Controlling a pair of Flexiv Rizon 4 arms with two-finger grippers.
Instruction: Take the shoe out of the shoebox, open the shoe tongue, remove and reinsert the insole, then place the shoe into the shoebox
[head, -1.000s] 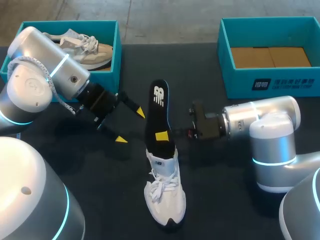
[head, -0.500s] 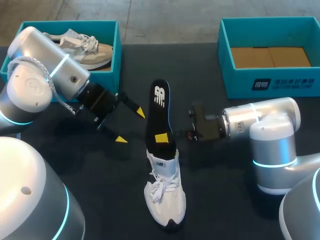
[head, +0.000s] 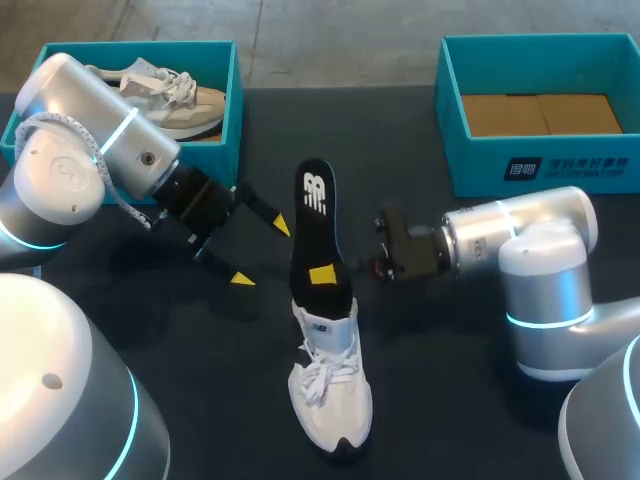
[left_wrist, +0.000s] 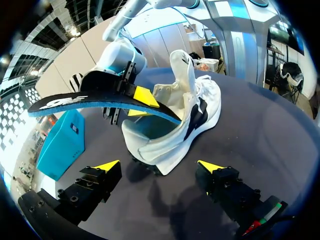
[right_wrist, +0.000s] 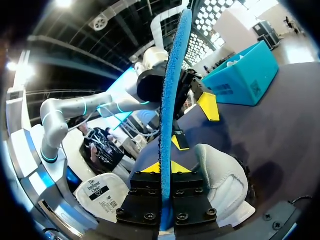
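1. The white lace-up sneaker (head: 330, 390) stands upright on the dark table (head: 430, 420), toe pointing back toward me, heel mouth facing away.
2. Out of that mouth rises the long black insole with a blue underside (head: 318, 230). Its lower end sits inside the collar and the rest slopes up and away over the table.
3. My right gripper (head: 330, 272) comes in from the side and is clamped on the insole partway along, one yellow tip on the black face and the other behind it.
4. My left gripper (head: 263, 252) hangs beside the shoe with its fingers spread wide, holding nothing and touching nothing.
5. I judge this is the insole step, half in and half out.
6. Risk one: nothing pins the sneaker, so a push or pull along the insole could drag or tip it.
7. Risk two: the thin, bendy insole could buckle at the collar or twist in my pinch.
8. Further out, the teal shoebox with a bare cardboard floor (head: 540, 170) waits at my right, and another teal box (head: 232, 110) holding a beige sneaker (head: 180, 100) sits at my left.
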